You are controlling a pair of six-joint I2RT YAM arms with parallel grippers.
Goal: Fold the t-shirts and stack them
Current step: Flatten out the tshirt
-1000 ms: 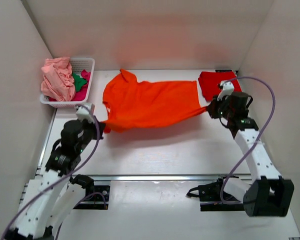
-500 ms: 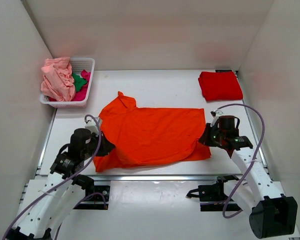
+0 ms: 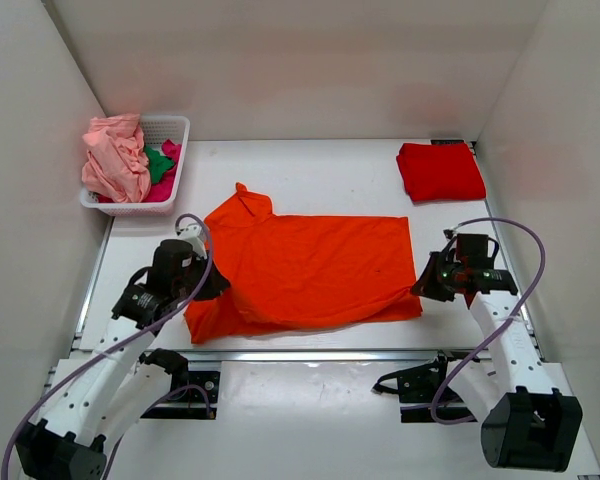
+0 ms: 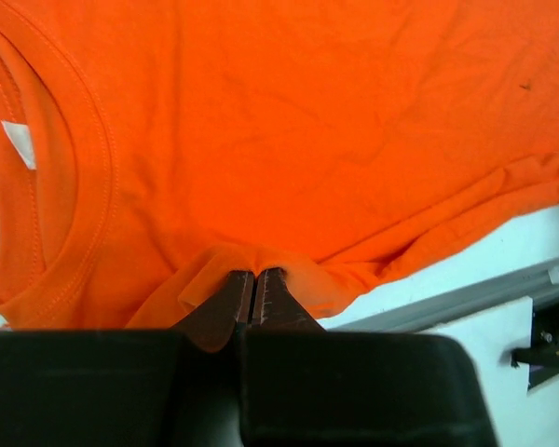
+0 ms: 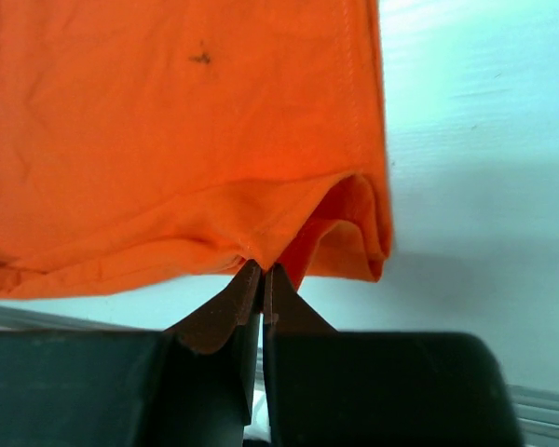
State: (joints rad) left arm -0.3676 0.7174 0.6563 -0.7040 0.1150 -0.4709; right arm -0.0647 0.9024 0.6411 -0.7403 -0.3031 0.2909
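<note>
The bright orange t-shirt (image 3: pixel 305 270) lies folded over on the table, its collar end at the left. My left gripper (image 3: pixel 218 287) is shut on its left edge; the left wrist view shows the orange cloth (image 4: pixel 307 140) pinched between the closed fingers (image 4: pixel 254 279). My right gripper (image 3: pixel 421 285) is shut on the shirt's right edge near the hem; the right wrist view shows the cloth (image 5: pixel 168 121) caught at the fingertips (image 5: pixel 262 270). A folded red t-shirt (image 3: pixel 438 170) lies at the back right. Pale pink (image 3: pixel 115 158), green (image 3: pixel 159 163) and magenta (image 3: pixel 163 190) shirts sit in the basket.
The white mesh basket (image 3: pixel 172 130) stands at the back left against the left wall. White walls close in the table on three sides. A metal rail (image 3: pixel 320 354) runs along the table's near edge, just below the orange shirt.
Both grippers pulled the orange shirt from the back of the table toward the near edge and lowered it; over the last half second they shifted slightly and the shirt settled flatter.
</note>
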